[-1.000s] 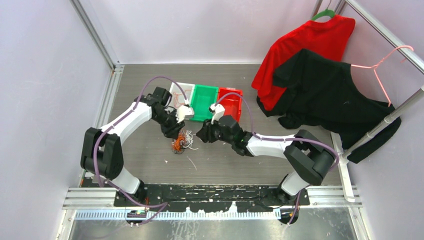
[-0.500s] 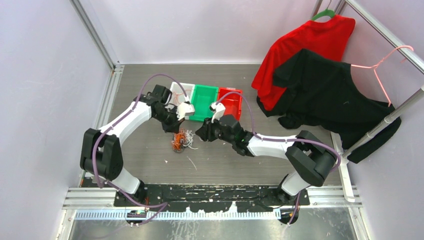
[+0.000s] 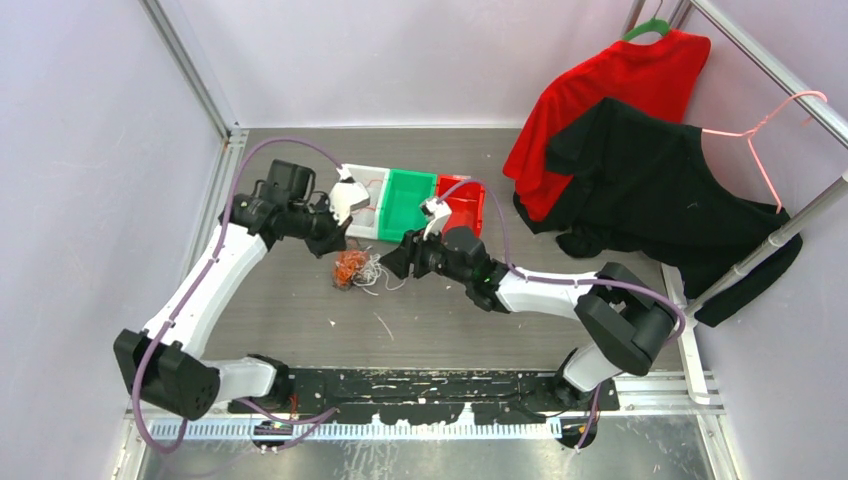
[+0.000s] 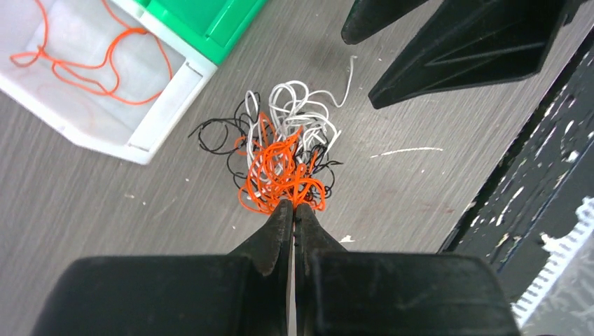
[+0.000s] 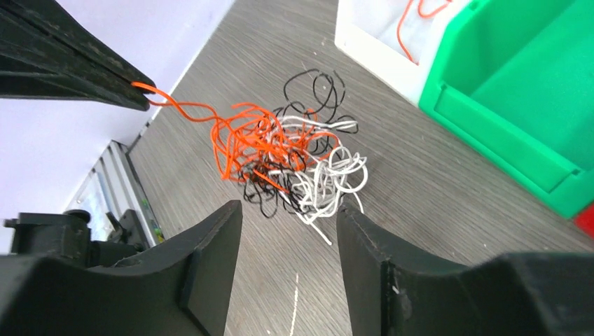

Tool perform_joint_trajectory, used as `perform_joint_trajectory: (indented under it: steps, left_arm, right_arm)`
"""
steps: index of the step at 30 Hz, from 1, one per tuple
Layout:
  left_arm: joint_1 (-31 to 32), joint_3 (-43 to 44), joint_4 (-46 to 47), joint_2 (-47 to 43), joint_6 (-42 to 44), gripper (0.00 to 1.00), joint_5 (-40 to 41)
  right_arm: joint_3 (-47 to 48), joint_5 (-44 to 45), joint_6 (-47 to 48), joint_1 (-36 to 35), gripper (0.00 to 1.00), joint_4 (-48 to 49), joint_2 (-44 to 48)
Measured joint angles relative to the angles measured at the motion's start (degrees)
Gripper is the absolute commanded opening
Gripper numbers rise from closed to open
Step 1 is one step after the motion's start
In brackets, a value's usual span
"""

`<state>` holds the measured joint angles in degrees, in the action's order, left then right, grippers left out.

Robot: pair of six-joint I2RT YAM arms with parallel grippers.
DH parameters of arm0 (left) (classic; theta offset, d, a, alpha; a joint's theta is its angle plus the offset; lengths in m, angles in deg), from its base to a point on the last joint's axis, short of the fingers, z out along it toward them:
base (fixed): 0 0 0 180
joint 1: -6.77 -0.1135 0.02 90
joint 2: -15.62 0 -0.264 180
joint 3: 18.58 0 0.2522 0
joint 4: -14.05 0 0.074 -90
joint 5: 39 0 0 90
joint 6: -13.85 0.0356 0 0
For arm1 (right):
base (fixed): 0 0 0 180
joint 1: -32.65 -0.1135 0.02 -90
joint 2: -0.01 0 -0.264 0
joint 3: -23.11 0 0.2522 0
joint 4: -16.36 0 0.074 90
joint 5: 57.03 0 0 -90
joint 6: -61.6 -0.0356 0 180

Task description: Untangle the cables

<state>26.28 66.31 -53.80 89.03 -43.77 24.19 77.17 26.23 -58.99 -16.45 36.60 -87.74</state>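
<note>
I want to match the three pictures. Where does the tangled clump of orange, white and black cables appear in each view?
Top external: the cable clump lies left of centre, just below the white bin.
Left wrist: the clump is at centre, just beyond the closed jaws.
Right wrist: the clump is at centre, beyond the open jaws.
Shared landmark: the white bin, close to the clump in every view.

The cables fill the gap between my left gripper, pinched on an orange strand, and my right gripper, whose fingers stand apart. Just beyond the clump, the white bin and green bin wall off the far side. Toward my bases the table lies bare.
</note>
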Motion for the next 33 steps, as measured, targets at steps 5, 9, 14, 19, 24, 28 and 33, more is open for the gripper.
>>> perform_joint_trajectory:
  steps: [5,9,14,19,24,28,33]
  left_arm:
    - [0.0,0.0,0.0,-3.0,-7.0,0.00,1.8]
    - [0.0,1.4,-0.9,-3.6,-11.0,0.00,2.1]
    - [0.1,5.9,-2.5,-3.7,-14.3,0.00,1.2]
    - [0.8,8.0,-4.1,-4.3,-16.1,0.00,-0.3]
    - [1.7,10.3,-6.7,-4.4,-17.2,0.00,-2.6]
    - [2.4,11.6,-7.5,-4.7,-18.1,0.00,-4.0]
    - [3.1,13.2,-8.1,-4.7,-18.7,0.00,-5.5]
  right_arm:
    - [0.9,0.3,-0.4,-1.1,0.62,1.9,1.4]
    - [3.0,1.9,1.3,-4.0,0.63,1.7,2.1]
    - [6.2,4.6,4.6,-7.3,0.63,1.0,2.1]
    - [8.7,7.0,6.5,-8.0,0.63,0.4,2.1]
    - [10.1,10.5,7.1,-8.0,0.63,0.8,1.9]
    - [11.1,11.3,7.8,-8.2,0.63,0.6,1.0]
    - [12.0,11.2,8.0,-8.8,0.63,0.7,-0.5]
